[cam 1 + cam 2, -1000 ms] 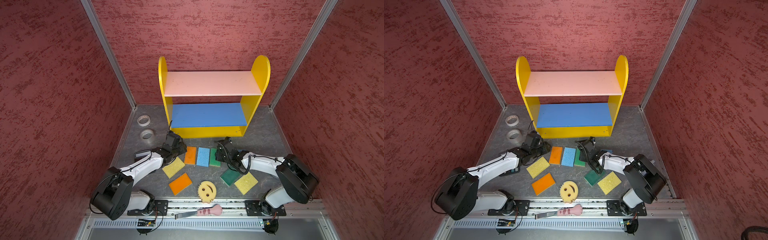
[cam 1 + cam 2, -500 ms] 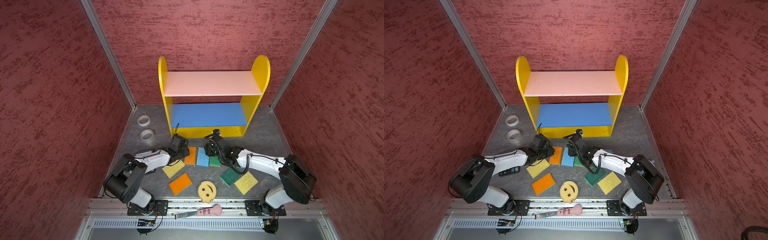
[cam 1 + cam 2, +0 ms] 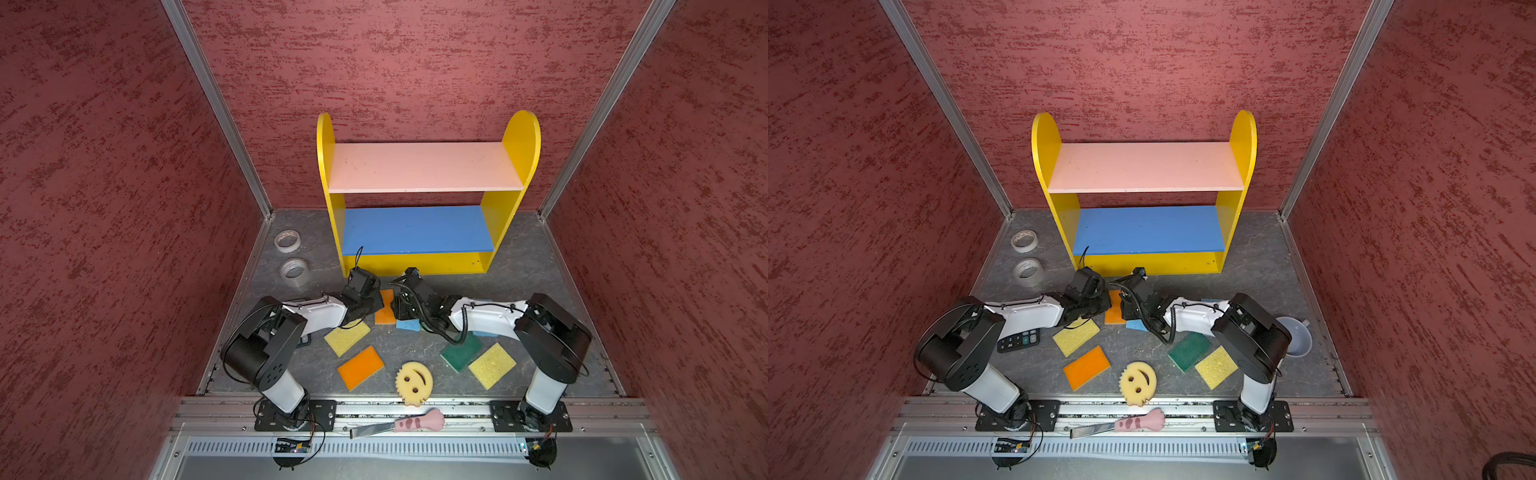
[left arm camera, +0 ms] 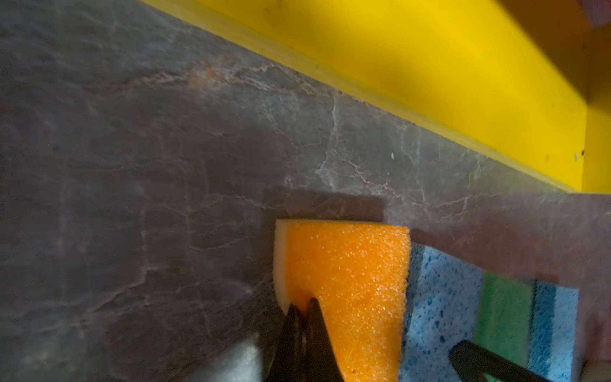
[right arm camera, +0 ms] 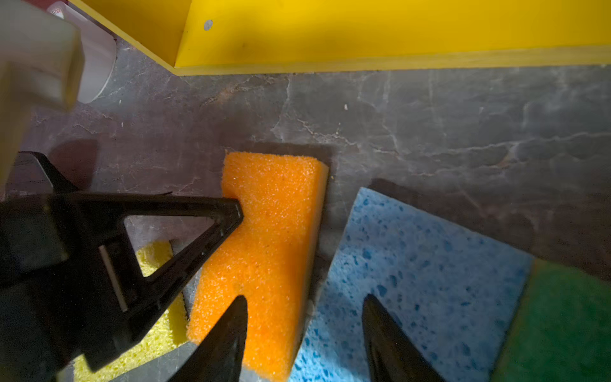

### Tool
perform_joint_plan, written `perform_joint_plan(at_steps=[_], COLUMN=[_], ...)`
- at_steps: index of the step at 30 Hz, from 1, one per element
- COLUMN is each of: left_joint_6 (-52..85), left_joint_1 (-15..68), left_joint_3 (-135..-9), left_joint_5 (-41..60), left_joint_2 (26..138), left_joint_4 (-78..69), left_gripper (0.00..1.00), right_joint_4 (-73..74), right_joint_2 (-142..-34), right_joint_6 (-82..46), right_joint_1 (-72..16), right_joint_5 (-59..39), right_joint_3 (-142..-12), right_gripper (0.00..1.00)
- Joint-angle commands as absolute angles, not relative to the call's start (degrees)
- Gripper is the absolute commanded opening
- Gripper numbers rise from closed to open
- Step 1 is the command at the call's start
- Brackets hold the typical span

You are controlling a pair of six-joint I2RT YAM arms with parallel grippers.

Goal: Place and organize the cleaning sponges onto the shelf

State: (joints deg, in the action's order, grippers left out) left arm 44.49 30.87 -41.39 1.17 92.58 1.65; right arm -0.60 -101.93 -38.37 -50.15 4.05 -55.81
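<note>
Both arms had swung in toward each other since a second earlier, and the left gripper had snapped together. Its black tips pressed against the edge of the orange sponge, denting the foam. That sponge lay flat on the grey veined surface, just in front of the shelf's yellow base. The right gripper stood partly apart, holding nothing — one tip over the orange foam, one over the pitted blue sponge beside it. The orange rectangle was coarse-grained with a pale backing layer.
</note>
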Motion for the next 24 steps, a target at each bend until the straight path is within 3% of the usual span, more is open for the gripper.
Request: perform_joint_plan(at_steps=[1, 14, 24], left_joint_6=[43.8, 44.5, 45.8], left_joint_1=[30.6, 28.0, 26.7], left_joint_3=[-42.7, -41.3, -37.9], left_joint_5=[-0.3, 2.9, 1.5], left_joint_2=[92.9, 84.3, 79.5], left_joint_4=[5.2, 8.8, 7.7], left_gripper=[0.00, 0.00, 0.00], right_joint_4=[0.3, 1.8, 13.9], right_joint_2=[-103.3, -108.2, -109.2], right_joint_6=[-39.1, -38.7, -47.4], right_joint_1=[-50.5, -50.4, -49.7], right_joint_5=[3.1, -1.2, -12.3], right_joint_3=[-58.2, -63.5, -60.2], right_gripper=[0.57, 0.52, 0.39])
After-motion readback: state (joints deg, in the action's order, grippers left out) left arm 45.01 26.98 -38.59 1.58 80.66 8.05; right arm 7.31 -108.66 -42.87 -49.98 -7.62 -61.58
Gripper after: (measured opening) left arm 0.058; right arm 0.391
